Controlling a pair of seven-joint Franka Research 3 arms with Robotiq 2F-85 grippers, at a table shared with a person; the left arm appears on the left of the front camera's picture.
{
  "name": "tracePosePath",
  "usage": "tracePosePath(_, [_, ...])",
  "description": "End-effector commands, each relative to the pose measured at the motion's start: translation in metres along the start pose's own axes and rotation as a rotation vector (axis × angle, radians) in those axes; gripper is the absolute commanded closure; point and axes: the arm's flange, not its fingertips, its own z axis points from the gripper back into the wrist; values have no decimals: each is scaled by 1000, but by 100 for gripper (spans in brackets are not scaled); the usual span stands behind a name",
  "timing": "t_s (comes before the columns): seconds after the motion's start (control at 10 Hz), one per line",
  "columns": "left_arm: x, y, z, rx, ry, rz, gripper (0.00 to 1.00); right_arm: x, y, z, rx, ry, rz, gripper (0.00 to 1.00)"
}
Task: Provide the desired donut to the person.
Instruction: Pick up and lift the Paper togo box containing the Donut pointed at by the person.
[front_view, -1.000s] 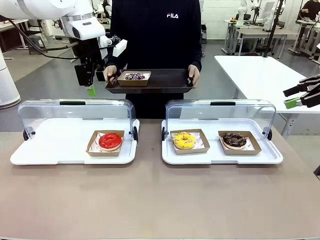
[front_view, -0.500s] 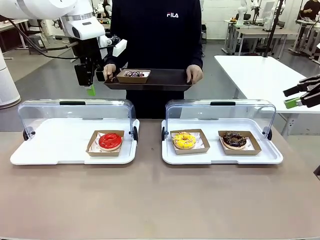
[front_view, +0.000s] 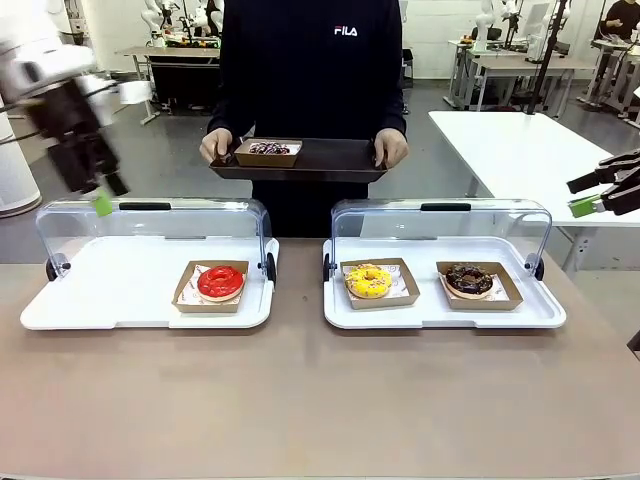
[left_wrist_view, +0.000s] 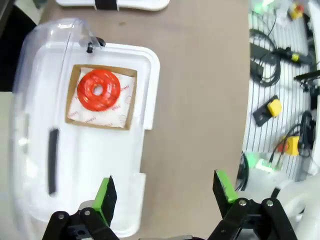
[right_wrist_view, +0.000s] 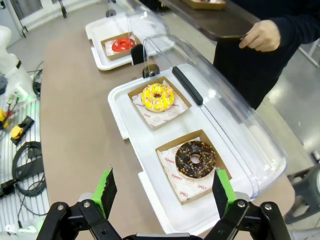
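The person (front_view: 310, 70) stands at the far side holding a dark serving tray (front_view: 340, 160) with both hands. On it sits a dark sprinkled donut (front_view: 268, 150) in a cardboard tray. My left gripper (front_view: 104, 196) is blurred at the far left above the left case, open and empty. In the left wrist view its fingers (left_wrist_view: 167, 192) stand wide apart away from the red donut (left_wrist_view: 98, 90). My right gripper (front_view: 585, 195) hangs open at the right edge; in the right wrist view it (right_wrist_view: 164, 192) is empty, with the chocolate donut (right_wrist_view: 195, 159) ahead of it.
Two white display cases with raised clear lids stand on the brown table. The left case (front_view: 120, 290) holds the red donut (front_view: 220, 282); the right case (front_view: 440, 315) holds a yellow donut (front_view: 368, 281) and the chocolate donut (front_view: 469, 280). A white table (front_view: 520, 150) stands beyond on the right.
My left arm has swung away from the person's tray to the far left, still open. The sprinkled donut stays on the tray. The right arm has not moved.
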Motion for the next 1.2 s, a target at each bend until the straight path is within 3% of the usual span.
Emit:
tracePosePath(0.0, [-59,-19,-14,37,-202,69,0,0,1,-1,11,2,2,0])
tracePosePath(0.2, [-124,-27,-10,33,-333,148,0,0,1,-1,11,2,2,0])
tracePosePath(0.5, [-175,-29,-24,71,-460,169,0,0,1,-1,11,2,2,0])
tracePosePath(0.8, [-208,-44,-26,139,-566,171,0,0,1,-1,11,2,2,0])
tracePosePath(1.1, [-218,-52,-20,197,-585,168,0,0,1,-1,11,2,2,0])
